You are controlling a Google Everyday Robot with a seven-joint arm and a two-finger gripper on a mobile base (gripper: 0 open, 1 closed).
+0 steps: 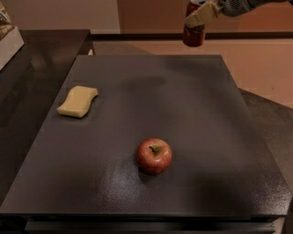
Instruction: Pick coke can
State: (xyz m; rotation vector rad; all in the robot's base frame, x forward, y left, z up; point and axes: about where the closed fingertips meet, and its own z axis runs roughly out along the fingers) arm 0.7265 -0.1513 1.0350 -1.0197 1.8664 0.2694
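The coke can [193,34], dark red with a silver top, hangs in the air above the far edge of the dark table [192,100], near the top of the view. My gripper [198,16] comes in from the upper right and is shut on the can's upper part, its pale fingers [201,13] wrapped across it. The can is clear of the table surface.
A red apple [154,156] sits on the table's near middle. A yellow sponge [78,101] lies at the left. A white box [9,36] stands on the dark counter at the far left. Tan floor lies beyond the table.
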